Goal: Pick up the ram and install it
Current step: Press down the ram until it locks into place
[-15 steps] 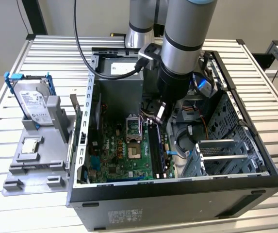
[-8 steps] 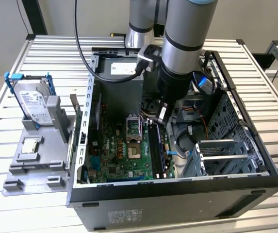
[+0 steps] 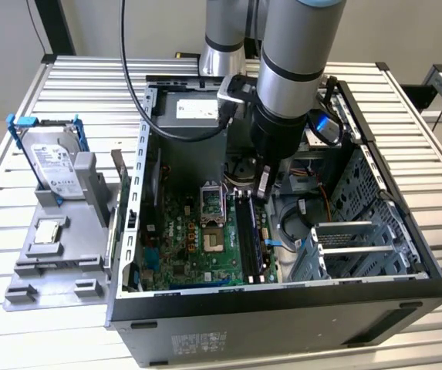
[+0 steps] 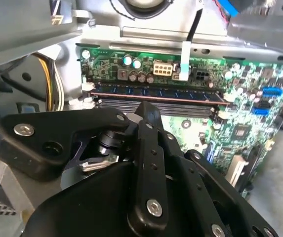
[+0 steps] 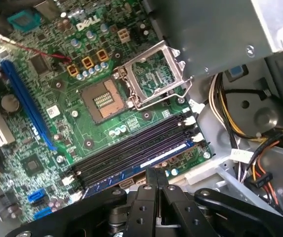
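An open computer case point(image 3: 282, 308) lies on a slatted metal worktop point(image 3: 66, 324), with the robot arm reaching down into it at the upper centre of the exterior view. The hand point(image 3: 262, 187) hangs just above the memory slots point(image 3: 251, 239), right of the centre of the green motherboard point(image 3: 197, 239).

The ram point(image 4: 156, 94), a long blue stick, sits in one of the black slots, running across the upper middle of the second wrist view. In the first wrist view it lies diagonally across the lower centre point(image 5: 146, 162), just beyond the fingertips point(image 5: 156, 180).

In both wrist views the two black fingers are pressed together with no gap and nothing between them, their tips over the stick. Whether they touch its top edge cannot be told.

Risks, as a judgement: if the stick is not square in its slot, pressing down could bend it or strain the board. The white latches point(image 5: 196, 138) at the slot ends may not have clicked home, leaving it half seated. A push off centre could tilt it. Loose cables point(image 5: 230, 118) lie near the slot ends and might snag the arm.

At the exterior view's left, a hard drive point(image 3: 55, 166) stands in a grey holder.
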Robot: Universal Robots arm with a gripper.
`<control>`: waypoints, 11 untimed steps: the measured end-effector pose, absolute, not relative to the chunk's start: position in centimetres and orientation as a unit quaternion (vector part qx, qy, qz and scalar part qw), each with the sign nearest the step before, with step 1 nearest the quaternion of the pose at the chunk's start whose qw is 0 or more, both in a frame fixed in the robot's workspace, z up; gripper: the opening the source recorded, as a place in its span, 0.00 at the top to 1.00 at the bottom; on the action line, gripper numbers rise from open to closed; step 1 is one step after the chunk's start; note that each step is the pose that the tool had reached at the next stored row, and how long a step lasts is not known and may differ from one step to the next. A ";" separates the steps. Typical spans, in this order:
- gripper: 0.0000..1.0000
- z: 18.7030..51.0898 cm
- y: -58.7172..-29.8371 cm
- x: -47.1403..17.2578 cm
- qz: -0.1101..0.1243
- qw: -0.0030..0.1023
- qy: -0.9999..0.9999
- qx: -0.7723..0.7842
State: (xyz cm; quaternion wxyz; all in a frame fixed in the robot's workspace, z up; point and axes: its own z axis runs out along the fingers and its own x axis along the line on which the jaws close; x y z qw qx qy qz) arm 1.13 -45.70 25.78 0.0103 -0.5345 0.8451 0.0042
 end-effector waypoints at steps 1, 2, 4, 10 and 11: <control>1.00 25.8 -45.7 1.1 0.004 0.011 0.841 -0.542; 1.00 25.8 -45.7 1.1 0.003 0.012 0.835 -0.549; 1.00 25.8 -45.7 1.1 0.003 0.013 0.825 -0.565; 1.00 25.7 -45.7 1.1 0.003 0.013 0.794 -0.608; 1.00 25.7 -45.7 1.1 0.004 0.013 0.788 -0.616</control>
